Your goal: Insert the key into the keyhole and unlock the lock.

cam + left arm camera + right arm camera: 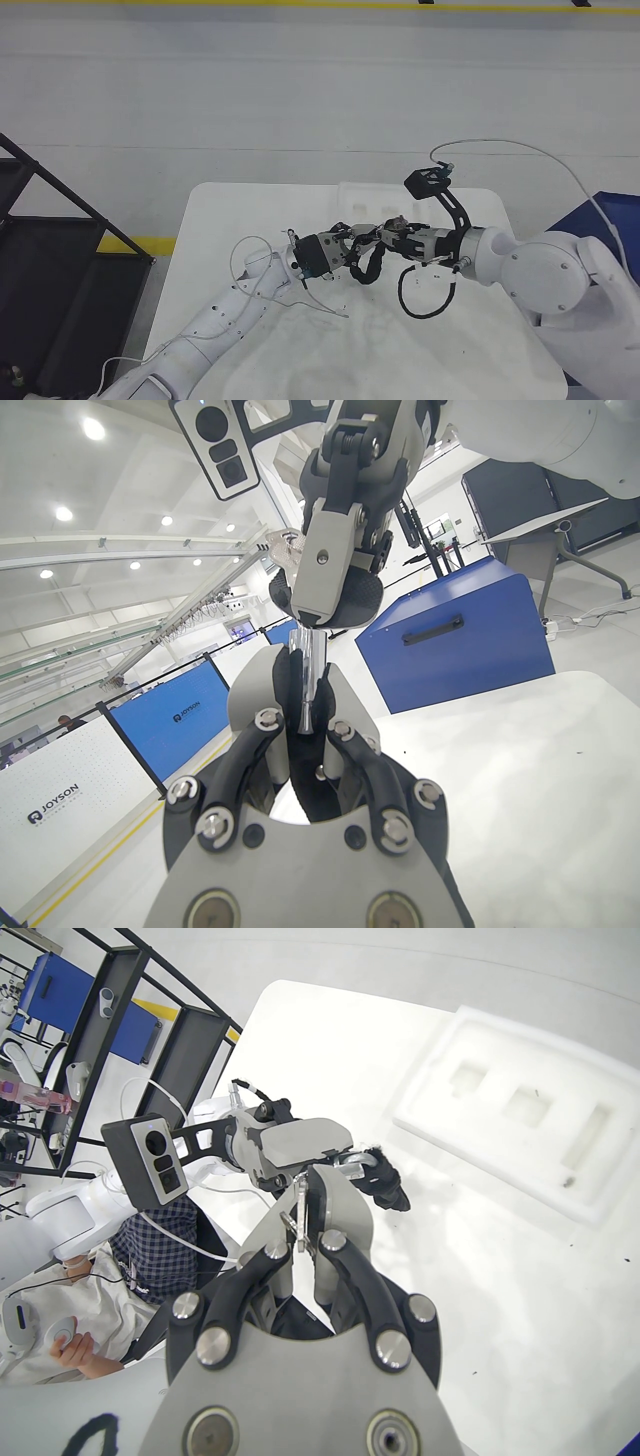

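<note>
Above the white table (300, 360) the two grippers meet tip to tip. My left gripper (304, 660) is shut on the lock (307, 672), a shiny silver cylinder that points toward the other arm. In the right wrist view the lock's silver shackle (357, 1162) and a black cover (387, 1180) stick out of the left gripper (320, 1155). My right gripper (305, 1178) is shut on the key (301, 1213), a flat piece with a clear head (287, 547). Its fingertips (310, 616) sit right at the lock's end face. The key's blade is hidden there.
A white foam tray (525, 1113) with several recesses lies on the table beyond the grippers, also seen from above as a tray (375, 198). A black rack (50, 280) stands left of the table and a blue cabinet (450, 640) beside it.
</note>
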Action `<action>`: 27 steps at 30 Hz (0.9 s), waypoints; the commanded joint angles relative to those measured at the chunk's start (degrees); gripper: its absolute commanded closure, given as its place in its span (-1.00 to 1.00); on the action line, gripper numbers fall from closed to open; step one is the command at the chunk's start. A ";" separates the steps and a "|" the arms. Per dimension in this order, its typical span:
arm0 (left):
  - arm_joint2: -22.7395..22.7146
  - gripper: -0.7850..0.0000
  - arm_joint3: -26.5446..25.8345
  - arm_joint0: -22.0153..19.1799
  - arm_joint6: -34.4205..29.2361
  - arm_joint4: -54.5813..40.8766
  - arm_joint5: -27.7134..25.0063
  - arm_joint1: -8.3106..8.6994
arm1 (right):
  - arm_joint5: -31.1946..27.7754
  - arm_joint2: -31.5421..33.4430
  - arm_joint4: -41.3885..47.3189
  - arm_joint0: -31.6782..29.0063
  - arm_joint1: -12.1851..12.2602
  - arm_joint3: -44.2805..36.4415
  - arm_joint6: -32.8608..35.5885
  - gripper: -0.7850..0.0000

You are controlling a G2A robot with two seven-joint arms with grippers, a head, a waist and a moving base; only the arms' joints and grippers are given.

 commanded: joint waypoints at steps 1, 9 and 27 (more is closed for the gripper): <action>-0.05 1.00 0.00 0.00 -0.04 0.02 -0.15 -0.03 | 0.18 -0.12 -0.34 0.15 -0.01 0.03 0.33 1.00; -0.14 1.00 0.07 -0.10 -0.63 0.73 -0.69 -0.11 | -0.90 -0.94 -2.05 1.48 -0.03 0.26 2.75 1.00; -0.50 1.00 -0.08 0.03 -0.97 1.46 -1.09 -0.26 | -0.83 -2.26 -3.06 3.57 -0.32 1.21 5.44 0.75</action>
